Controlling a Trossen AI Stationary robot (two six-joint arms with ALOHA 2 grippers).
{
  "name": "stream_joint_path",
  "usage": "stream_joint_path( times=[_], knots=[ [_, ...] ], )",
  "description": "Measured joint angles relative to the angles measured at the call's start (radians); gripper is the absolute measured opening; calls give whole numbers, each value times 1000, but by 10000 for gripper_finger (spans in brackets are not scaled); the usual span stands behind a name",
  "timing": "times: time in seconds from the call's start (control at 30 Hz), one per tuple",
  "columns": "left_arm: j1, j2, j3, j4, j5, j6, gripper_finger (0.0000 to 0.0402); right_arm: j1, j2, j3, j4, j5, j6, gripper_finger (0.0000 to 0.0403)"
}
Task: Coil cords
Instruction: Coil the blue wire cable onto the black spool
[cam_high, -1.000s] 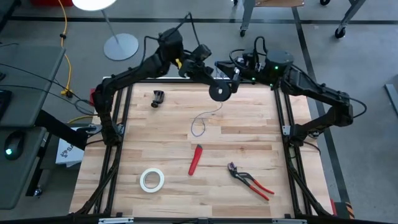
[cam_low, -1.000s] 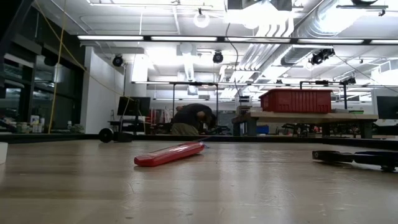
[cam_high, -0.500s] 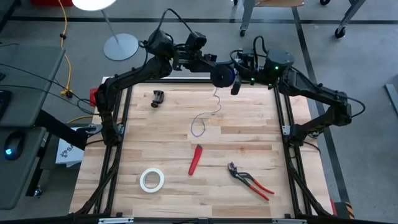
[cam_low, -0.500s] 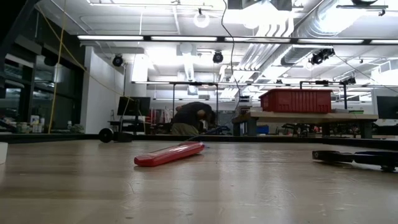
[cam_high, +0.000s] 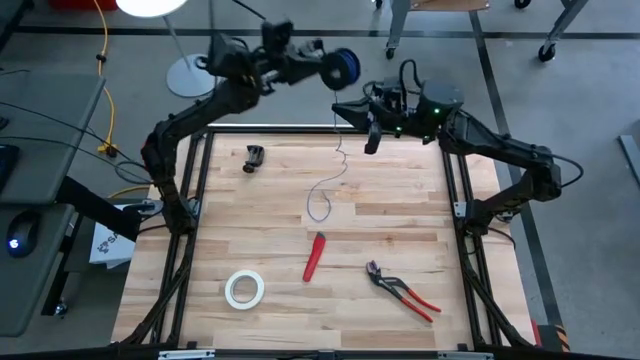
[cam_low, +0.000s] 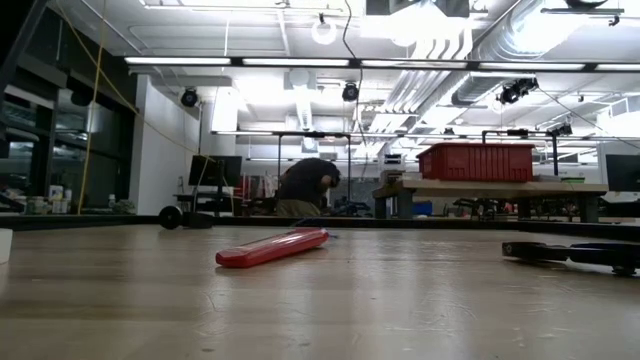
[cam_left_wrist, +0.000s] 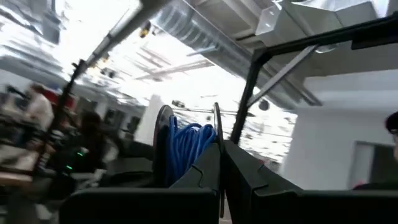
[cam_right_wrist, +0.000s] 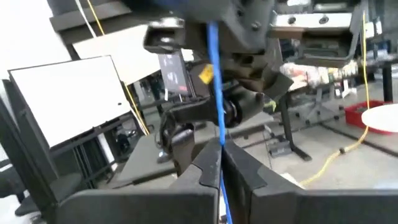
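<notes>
while the left gripper (cam_high: 330, 66) clamps the spool (cam_high: 344, 67) high beyond the table's (cam_high: 400, 210) far edge, the right gripper (cam_right_wrist: 221, 165) pinches the blue wire (cam_right_wrist: 216, 81) just below it. the wire's loose end lies looped on the tabletop near the middle.

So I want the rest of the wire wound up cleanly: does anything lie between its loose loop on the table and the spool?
Nothing visible does. The left gripper holds the spool up past the table's far edge; the wire runs through the right gripper to its loop. Clip, red tool, pliers, tape lie clear.
</notes>
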Motion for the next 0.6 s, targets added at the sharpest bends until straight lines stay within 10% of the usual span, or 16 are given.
stream_joint_path(
  times=[0.6],
  knots=[
    [213, -120, 1, -368, 42, 325, 1, -12, -6, -2, -100, 1, -23, 1]
  ],
)
